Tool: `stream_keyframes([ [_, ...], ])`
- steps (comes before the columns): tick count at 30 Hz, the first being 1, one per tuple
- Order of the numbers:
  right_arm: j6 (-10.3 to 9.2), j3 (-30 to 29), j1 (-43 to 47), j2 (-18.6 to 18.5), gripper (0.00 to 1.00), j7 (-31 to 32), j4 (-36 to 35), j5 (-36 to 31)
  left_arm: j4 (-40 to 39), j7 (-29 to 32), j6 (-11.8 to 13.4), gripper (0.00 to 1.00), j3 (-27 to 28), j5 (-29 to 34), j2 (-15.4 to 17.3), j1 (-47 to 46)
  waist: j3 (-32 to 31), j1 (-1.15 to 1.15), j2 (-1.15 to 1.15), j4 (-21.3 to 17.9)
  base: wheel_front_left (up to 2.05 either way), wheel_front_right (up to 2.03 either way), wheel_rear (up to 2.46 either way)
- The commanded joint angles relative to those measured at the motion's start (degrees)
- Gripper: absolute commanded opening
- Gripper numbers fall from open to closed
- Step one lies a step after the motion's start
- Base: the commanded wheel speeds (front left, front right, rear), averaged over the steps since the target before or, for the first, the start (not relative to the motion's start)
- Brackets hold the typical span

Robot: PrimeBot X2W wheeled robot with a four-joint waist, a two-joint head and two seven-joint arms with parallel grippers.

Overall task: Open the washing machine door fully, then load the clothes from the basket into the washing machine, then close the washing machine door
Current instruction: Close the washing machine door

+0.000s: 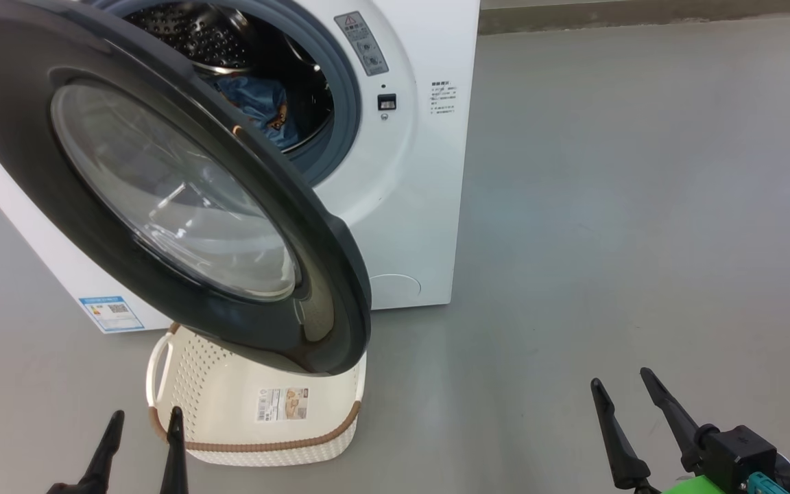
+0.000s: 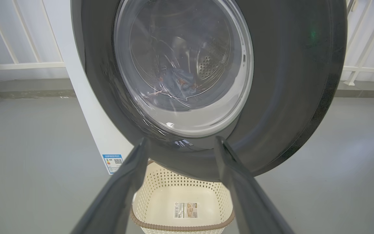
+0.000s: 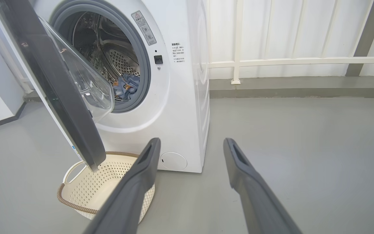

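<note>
The white washing machine stands on the floor with its black-ringed glass door swung out, about half open, over the basket. Light blue printed clothes lie in the steel drum, seen too in the right wrist view and through the door glass. The cream perforated basket sits on the floor under the door; what shows of its inside holds nothing. My left gripper is open, raised, in front of the door and basket. Out to the right over bare floor, my right gripper is open.
Grey floor stretches wide to the right of the machine. A white railing and wall run behind it. The open door's lower edge hangs just above the basket rim.
</note>
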Motion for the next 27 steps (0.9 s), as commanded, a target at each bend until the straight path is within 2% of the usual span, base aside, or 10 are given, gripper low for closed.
stream_keyframes([
  [1, 0.36, 1.5, -0.7, -0.2, 1.0, -0.1, -1.5, -0.5, -0.9, -0.5, 0.6, 1.0, 1.9, 0.6, 1.0, -0.9, -0.1, 0.0, 0.0, -0.1, 0.0, 0.0, 0.0],
  [22, 0.36, 1.3, -0.8, 0.3, 1.0, -0.1, -1.4, -0.6, -2.0, 0.2, 2.2, 1.0, 1.2, 1.0, 1.4, -1.0, 0.2, 0.0, 0.0, -0.5, 0.0, 0.0, 0.0],
  [23, 0.36, 1.2, -0.8, 0.3, 0.67, 0.0, -1.4, -0.5, -2.0, 0.2, 2.2, 1.0, 1.1, 1.0, 1.4, -1.1, 0.2, 0.0, 0.0, -0.5, 0.0, 0.0, 0.0],
  [24, 0.36, 1.1, -0.8, 0.4, 0.24, 0.1, -1.4, -0.4, -2.0, 0.3, 2.3, 1.0, 1.0, 1.1, 1.4, -1.2, 0.2, 0.0, 0.0, -0.4, 0.0, 0.0, 0.0],
  [25, 0.36, 1.1, -0.7, 0.4, 0.0, 0.2, -1.4, -0.3, -2.0, 0.3, 2.3, 1.0, 0.9, 1.1, 1.5, -1.3, 0.3, 0.0, 0.0, -0.3, 0.0, 0.0, 0.0],
  [27, 0.36, 0.9, -0.8, 0.4, 0.0, 0.4, -1.3, 0.0, -2.0, 0.3, 2.4, 1.0, 0.7, 1.3, 1.5, -1.5, 0.4, 0.0, 0.0, -0.1, 0.0, 0.0, 0.0],
])
